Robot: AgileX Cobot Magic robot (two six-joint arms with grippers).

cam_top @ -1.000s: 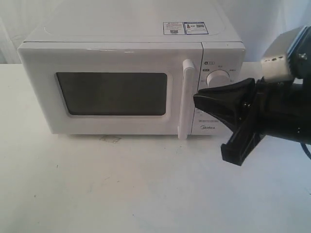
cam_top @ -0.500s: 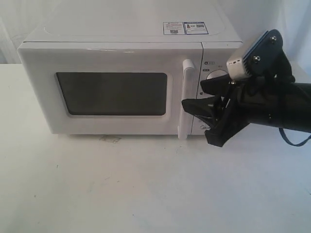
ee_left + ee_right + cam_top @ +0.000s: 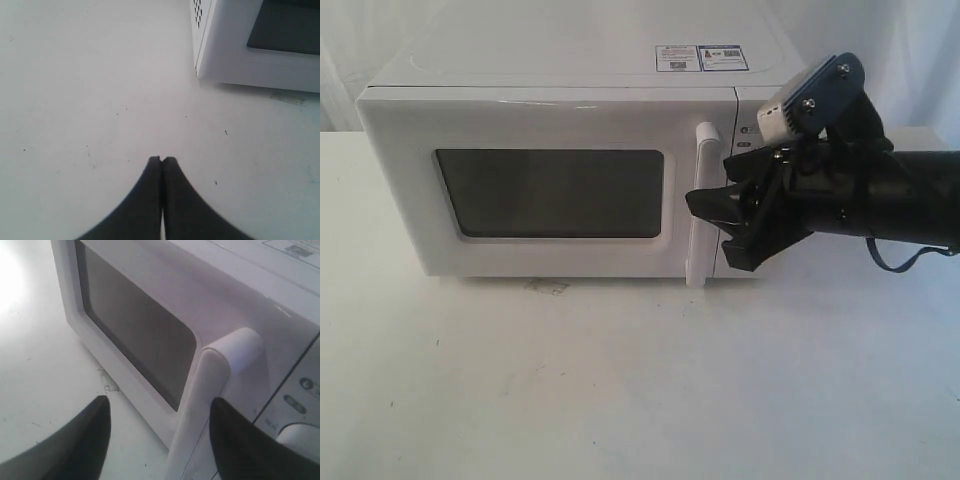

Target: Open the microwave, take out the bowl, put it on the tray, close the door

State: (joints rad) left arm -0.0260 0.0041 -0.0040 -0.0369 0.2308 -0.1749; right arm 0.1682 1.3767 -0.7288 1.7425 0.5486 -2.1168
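Note:
The white microwave (image 3: 570,170) stands on the table with its door (image 3: 550,190) shut. The dark window (image 3: 135,325) shows nothing inside, so the bowl is hidden, and the tray is out of view. My right gripper (image 3: 712,228) is open, just right of the tall white bar handle (image 3: 703,205). In the right wrist view the handle (image 3: 210,390) rises between the spread fingers of the gripper (image 3: 157,407), nearer one than the other, and no contact is visible. My left gripper (image 3: 161,159) is shut on nothing, high over the bare table near the microwave's corner (image 3: 235,55).
The white table (image 3: 620,380) spreads out in front of the microwave. A small scuffed patch (image 3: 548,287) marks it under the door. The control panel with a dial (image 3: 300,437) lies right of the handle. A white cloth backdrop hangs behind.
My right gripper has opened its fingers, turned, and moved left and slightly down, from in front of the dial panel to the door handle. The door has stayed shut.

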